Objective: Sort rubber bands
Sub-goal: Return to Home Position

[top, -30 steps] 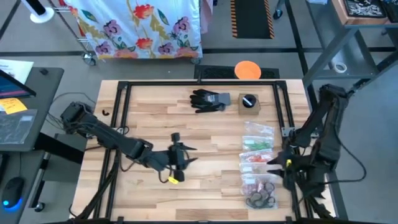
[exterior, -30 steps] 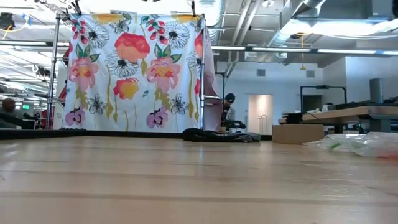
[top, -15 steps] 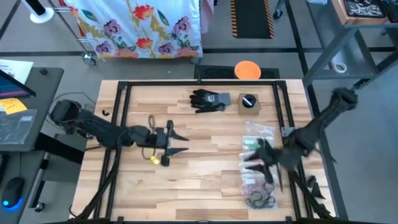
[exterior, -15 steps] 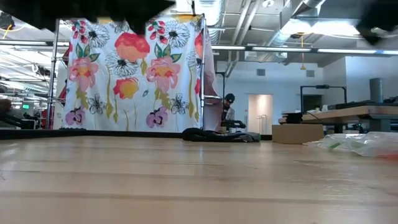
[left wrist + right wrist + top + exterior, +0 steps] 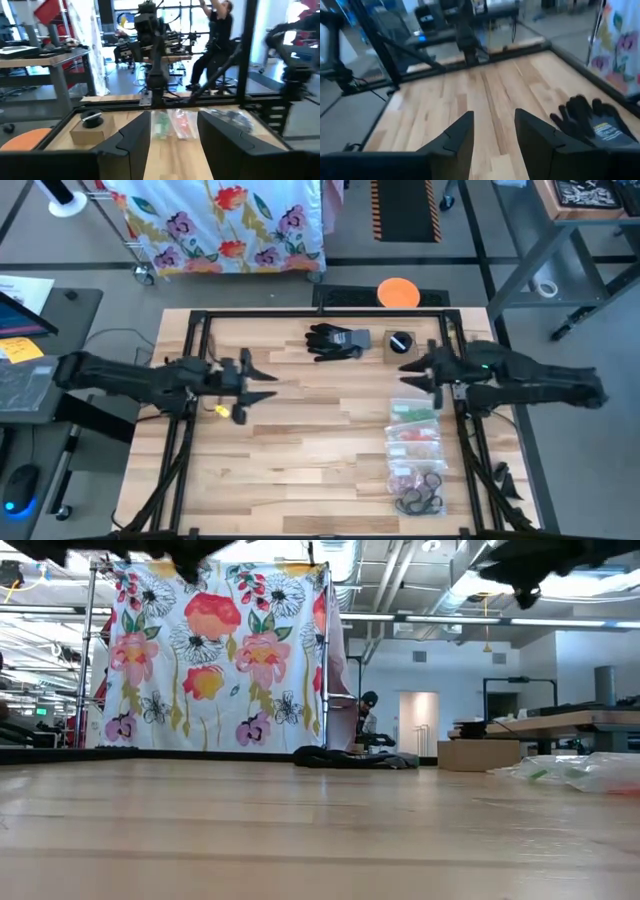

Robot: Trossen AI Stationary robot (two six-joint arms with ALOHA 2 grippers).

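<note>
Several rubber bands [image 5: 421,498] lie grouped by colour in a column of clear bags [image 5: 414,435] at the lower right of the high view. The black loops are nearest the bottom edge, with red and green above them. No loose band shows on the table [image 5: 320,470] (a very small one could escape notice). Above the column stand a small box [image 5: 401,343] and, to its left, a black glove [image 5: 336,340]. The right gripper [image 5: 405,372] sits between the box and the top bag, fingers spread and empty. The left gripper [image 5: 268,382] hangs over the table's left-centre, likewise spread and empty. Judgement: sorting appears complete, and the step in hand is the return to rest. The next move calls for drawing both arms back without snagging the bags.
</note>
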